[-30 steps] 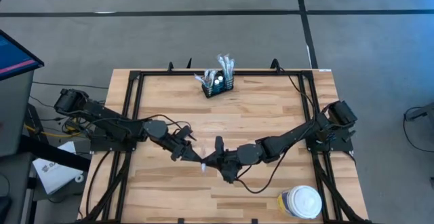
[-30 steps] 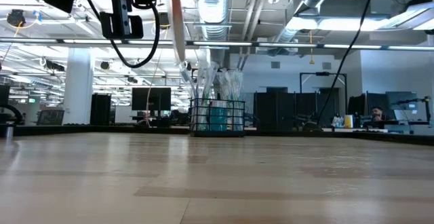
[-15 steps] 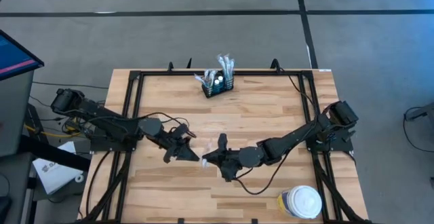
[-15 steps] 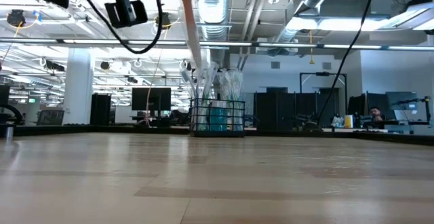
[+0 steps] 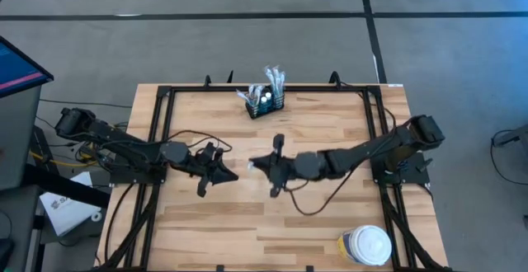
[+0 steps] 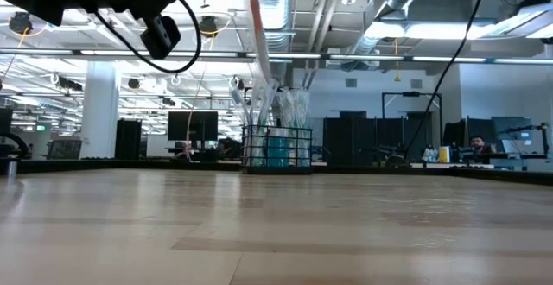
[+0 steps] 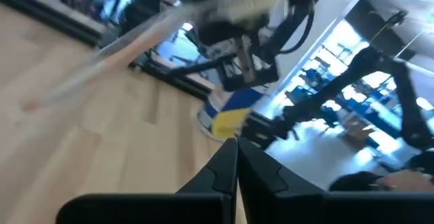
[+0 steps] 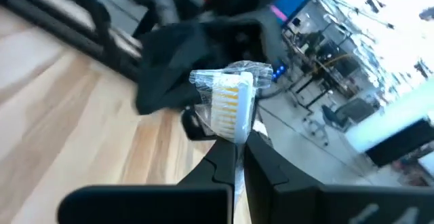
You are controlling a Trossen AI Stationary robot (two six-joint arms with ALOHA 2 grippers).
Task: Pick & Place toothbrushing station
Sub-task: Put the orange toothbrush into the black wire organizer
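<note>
the right gripper (image 5: 262, 166) hangs above the middle of the bench (image 5: 330, 132), its fingers pinched tight on a toothbrush (image 8: 229, 108) sealed in crinkly clear plastic, the pale handle and yellow-white bristle head standing up past the fingertips in the right wrist view and showing as a slim tilted stick in the low view; the left gripper (image 5: 221, 173) sits just to the left of it, fingers pressed together with nothing between them, and looks to be only waiting; the toothbrushing station (image 5: 266, 99), a small black wire-sided caddy with an open top, stands at the far edge of the bench near the middle, already bristling with other wrapped brushes and a couple of small capped bottles; judging by this, the carry step is in hand: the brush is lifted and the next move calls for taking it to the far side, lining the thin handle up over a gap among the slippery wrappers and lowering it in; a round white-lidded jar (image 5: 367, 245) with a yellow label sits at the near right corner
</note>
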